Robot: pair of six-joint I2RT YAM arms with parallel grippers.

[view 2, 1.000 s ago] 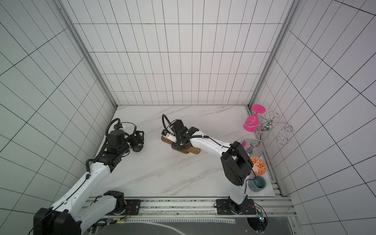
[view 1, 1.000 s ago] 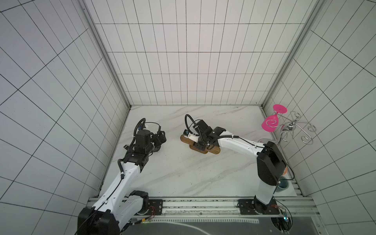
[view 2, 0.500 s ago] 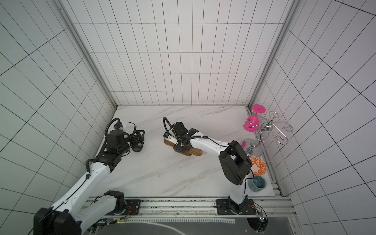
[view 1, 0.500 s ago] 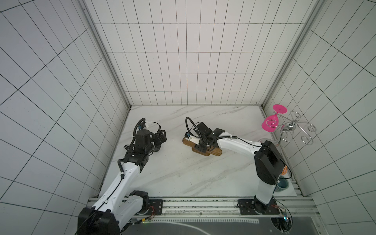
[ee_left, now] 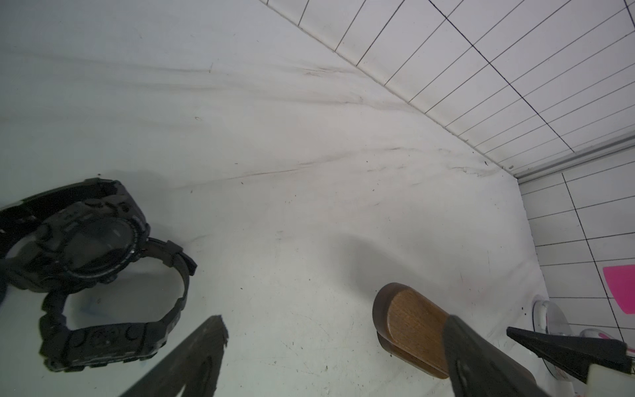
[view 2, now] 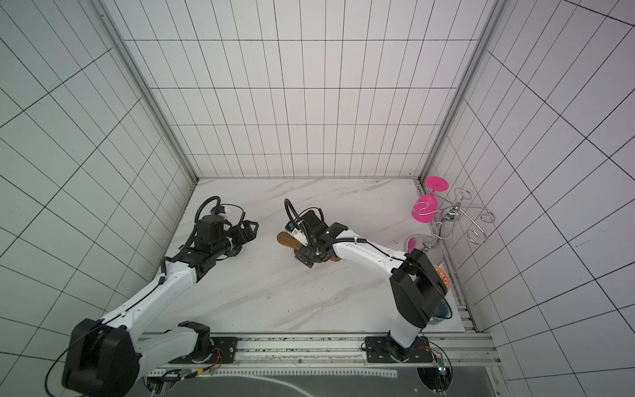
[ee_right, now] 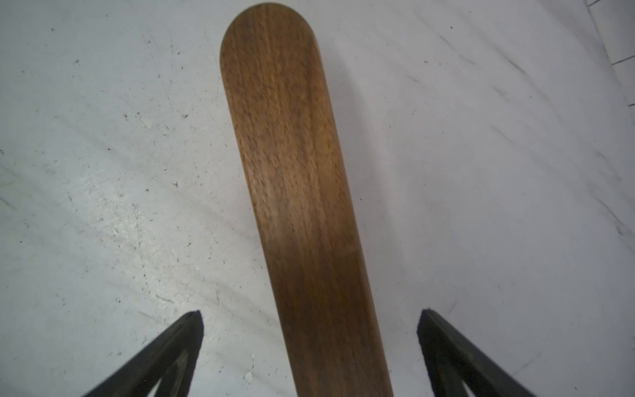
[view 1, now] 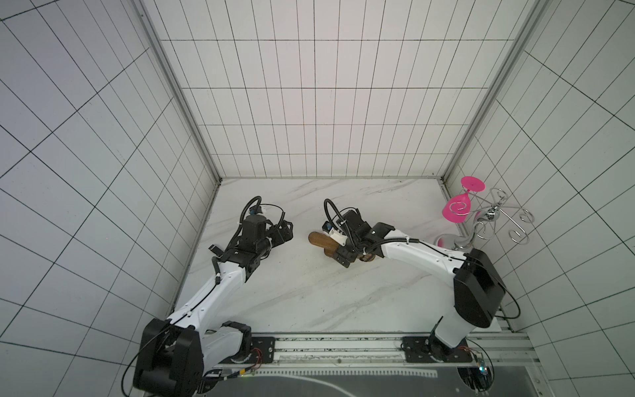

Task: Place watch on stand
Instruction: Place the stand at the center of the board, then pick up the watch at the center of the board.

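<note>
Right gripper [ee_right: 311, 318] opened — one stand [ee_right: 285, 137], more than one watch [ee_left: 99, 247]

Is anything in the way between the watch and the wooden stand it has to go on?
No object lies between them: in the left wrist view only bare table separates the watch from the free rounded end of the stand. But the right hand straddles the bar farther along, open.

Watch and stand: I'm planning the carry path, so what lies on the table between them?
Only bare marble tabletop between the watch and the stand, shown in the left wrist view.
</note>
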